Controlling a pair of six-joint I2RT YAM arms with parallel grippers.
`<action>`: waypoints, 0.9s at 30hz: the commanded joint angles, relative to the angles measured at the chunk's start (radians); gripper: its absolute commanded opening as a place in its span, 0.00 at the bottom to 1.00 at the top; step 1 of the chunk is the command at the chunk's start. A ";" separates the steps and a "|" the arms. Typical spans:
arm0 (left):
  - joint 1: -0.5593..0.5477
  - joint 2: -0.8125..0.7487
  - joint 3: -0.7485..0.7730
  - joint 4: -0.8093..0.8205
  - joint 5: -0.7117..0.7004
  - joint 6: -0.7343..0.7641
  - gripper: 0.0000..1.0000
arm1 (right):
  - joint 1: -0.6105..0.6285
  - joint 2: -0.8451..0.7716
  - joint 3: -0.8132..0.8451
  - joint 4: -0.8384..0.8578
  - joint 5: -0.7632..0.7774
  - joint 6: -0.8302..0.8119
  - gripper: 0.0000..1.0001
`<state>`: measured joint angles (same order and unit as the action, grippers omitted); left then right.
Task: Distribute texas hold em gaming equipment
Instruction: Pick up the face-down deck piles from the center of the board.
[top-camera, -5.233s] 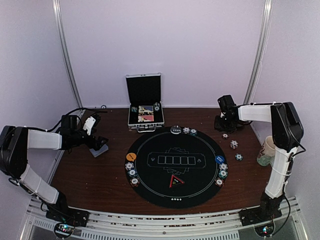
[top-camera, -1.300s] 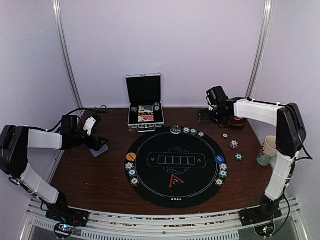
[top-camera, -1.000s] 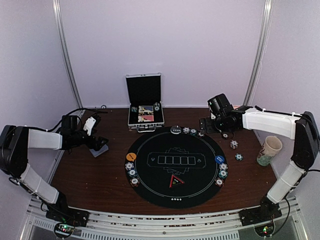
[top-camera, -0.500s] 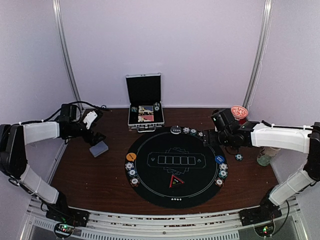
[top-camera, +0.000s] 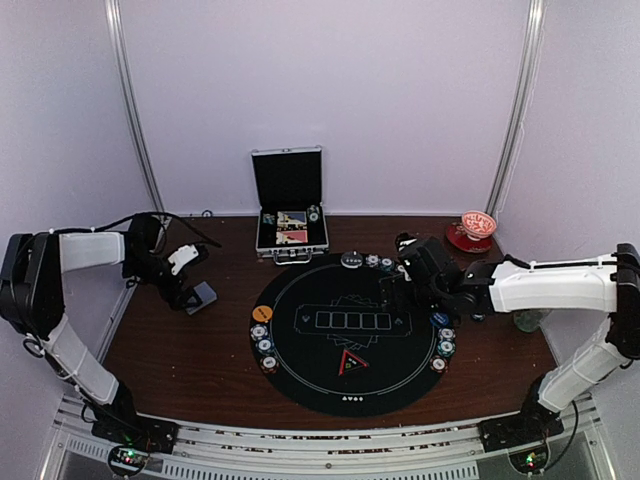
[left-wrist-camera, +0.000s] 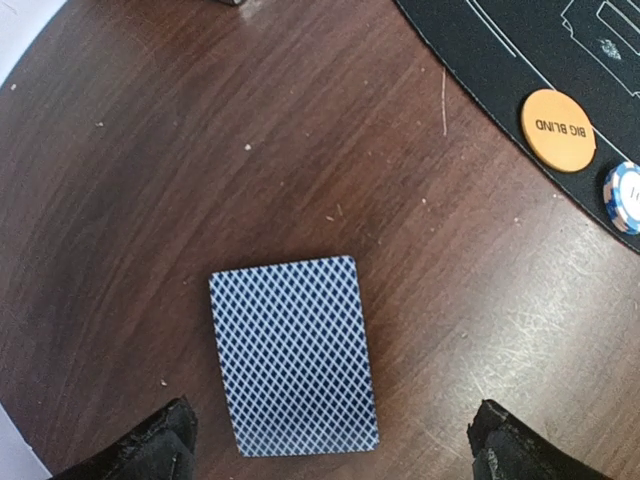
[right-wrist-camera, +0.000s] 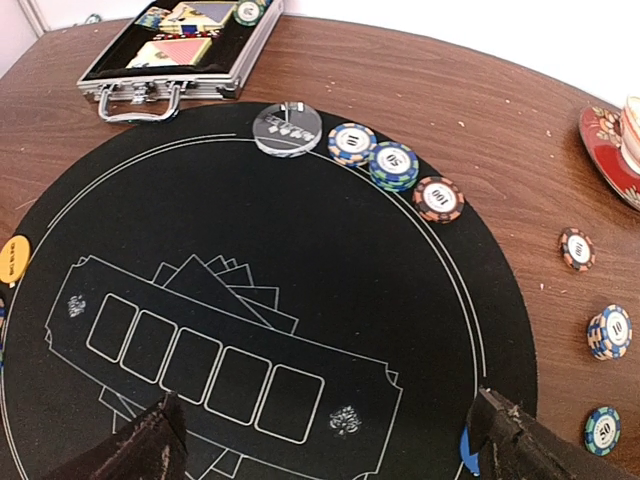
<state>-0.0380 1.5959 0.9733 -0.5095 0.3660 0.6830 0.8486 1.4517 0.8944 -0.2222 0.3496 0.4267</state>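
The brown wooden bench (top-camera: 190, 350) fills the lower half of the overhead view. The large round black mat (top-camera: 300, 370) with white markings lies at its centre. Behind the mat, at upper centre, the silver case (top-camera: 288, 180) stands open with its lid upright, and some colourful packs lie inside.

The right pincer (right-wrist-camera: 330, 440) hangs over the mat's right half with its jaws spread wide, gripping nothing. The left pincer (left-wrist-camera: 330, 445) is over bare wood at the left of the frame, jaws equally wide and empty. The deck of blue-backed playing cards (left-wrist-camera: 293, 355) lies flat between its fingertips, clear of both.

A red saucer (top-camera: 471, 230) sits at the bench's far right.

Along the mat's upper rim runs a row of four: a clear-and-black disc (right-wrist-camera: 287, 128), a white chip (right-wrist-camera: 351, 143), a short teal stack (right-wrist-camera: 393, 165) and a red chip (right-wrist-camera: 437, 198). More chips sit in small groups at the mat's left rim (top-camera: 263, 345) and right rim (top-camera: 443, 348). Three loose chips (right-wrist-camera: 609, 331) lie on the wood to the right of the mat.

An orange button (left-wrist-camera: 558, 130) marked BIG BLIND rests on the mat's left edge. A blue button (top-camera: 439, 318) sits on the right edge.
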 joint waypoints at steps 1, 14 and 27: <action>0.009 0.029 0.054 -0.063 -0.007 -0.003 0.98 | 0.035 0.003 0.011 0.026 0.045 0.008 1.00; 0.008 0.135 0.094 0.000 -0.087 -0.044 0.98 | 0.076 -0.009 0.006 0.037 0.049 -0.003 1.00; 0.007 0.230 0.131 0.020 -0.125 -0.049 0.98 | 0.086 -0.008 0.008 0.039 0.046 -0.008 1.00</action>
<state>-0.0380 1.8065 1.0740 -0.5167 0.2573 0.6437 0.9245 1.4532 0.8944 -0.2001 0.3721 0.4225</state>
